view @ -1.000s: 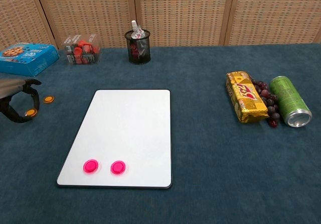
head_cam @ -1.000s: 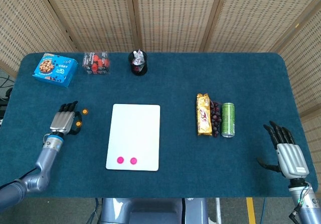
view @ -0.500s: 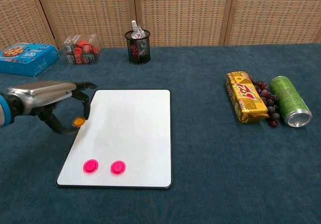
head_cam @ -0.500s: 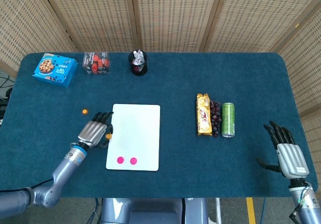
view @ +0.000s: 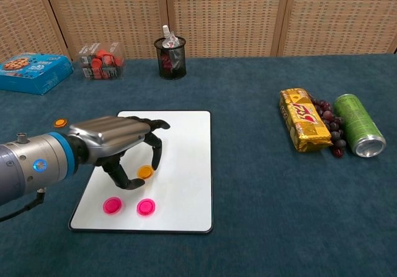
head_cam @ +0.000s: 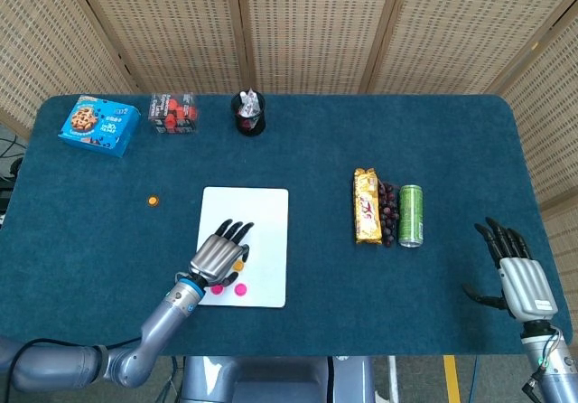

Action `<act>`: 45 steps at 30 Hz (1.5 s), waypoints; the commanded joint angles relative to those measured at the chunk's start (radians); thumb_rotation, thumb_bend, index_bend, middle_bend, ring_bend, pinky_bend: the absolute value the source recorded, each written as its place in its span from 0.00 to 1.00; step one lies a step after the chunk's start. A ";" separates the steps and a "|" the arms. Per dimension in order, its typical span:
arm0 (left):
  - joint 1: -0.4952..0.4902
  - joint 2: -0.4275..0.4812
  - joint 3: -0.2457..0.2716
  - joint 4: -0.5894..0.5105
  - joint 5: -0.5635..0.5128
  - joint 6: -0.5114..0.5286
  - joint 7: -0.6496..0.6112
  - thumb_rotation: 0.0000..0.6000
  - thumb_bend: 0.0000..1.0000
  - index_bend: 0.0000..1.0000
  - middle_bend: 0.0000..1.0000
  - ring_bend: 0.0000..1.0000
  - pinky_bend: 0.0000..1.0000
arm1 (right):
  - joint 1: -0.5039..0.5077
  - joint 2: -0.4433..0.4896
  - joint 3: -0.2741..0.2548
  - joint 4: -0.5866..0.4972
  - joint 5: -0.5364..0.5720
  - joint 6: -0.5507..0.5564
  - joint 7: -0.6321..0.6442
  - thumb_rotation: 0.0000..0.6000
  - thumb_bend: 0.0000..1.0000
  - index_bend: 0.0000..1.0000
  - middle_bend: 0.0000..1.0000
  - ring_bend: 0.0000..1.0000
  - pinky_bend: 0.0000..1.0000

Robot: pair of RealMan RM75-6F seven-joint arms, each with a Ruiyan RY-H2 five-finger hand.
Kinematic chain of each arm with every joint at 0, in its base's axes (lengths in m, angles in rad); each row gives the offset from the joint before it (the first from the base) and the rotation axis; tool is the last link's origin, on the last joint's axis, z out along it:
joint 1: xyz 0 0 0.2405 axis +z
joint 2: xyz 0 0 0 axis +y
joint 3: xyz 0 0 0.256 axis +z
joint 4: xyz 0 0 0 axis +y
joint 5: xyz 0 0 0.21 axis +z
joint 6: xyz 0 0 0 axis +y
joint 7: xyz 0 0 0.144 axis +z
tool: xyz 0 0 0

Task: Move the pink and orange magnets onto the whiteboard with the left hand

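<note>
My left hand hovers over the lower left part of the whiteboard. It pinches an orange magnet between thumb and a fingertip, close above the board. Two pink magnets lie on the board's near edge, just below the hand. A second orange magnet lies on the blue cloth left of the board. My right hand stays open at the table's front right, holding nothing.
A blue cookie box, a clear box of red items and a black mesh cup stand along the back. A yellow snack bar, grapes and a green can lie right of the board.
My left hand has carried the orange magnet rightward from the cloth at the left, past the board's left edge, to above the pink magnets. The right hand has not moved.
</note>
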 commanded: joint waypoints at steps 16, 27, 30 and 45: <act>-0.031 0.018 -0.003 -0.025 -0.126 0.068 0.058 1.00 0.31 0.24 0.00 0.00 0.00 | 0.001 0.000 -0.001 0.000 0.000 -0.001 -0.008 1.00 0.26 0.00 0.00 0.00 0.00; 0.004 0.151 -0.021 0.102 -0.123 0.034 -0.093 1.00 0.33 0.23 0.00 0.00 0.00 | 0.000 -0.001 0.000 -0.004 0.006 -0.002 -0.016 1.00 0.26 0.00 0.00 0.00 0.00; 0.020 0.168 -0.031 0.198 -0.121 -0.007 -0.174 1.00 0.34 0.24 0.00 0.00 0.00 | 0.001 -0.002 0.000 -0.006 0.009 -0.004 -0.023 1.00 0.26 0.00 0.00 0.00 0.00; 0.028 0.106 -0.061 0.624 -0.064 -0.233 -0.453 1.00 0.35 0.34 0.00 0.00 0.00 | 0.006 -0.003 0.008 -0.026 0.046 -0.022 -0.060 1.00 0.26 0.00 0.00 0.00 0.00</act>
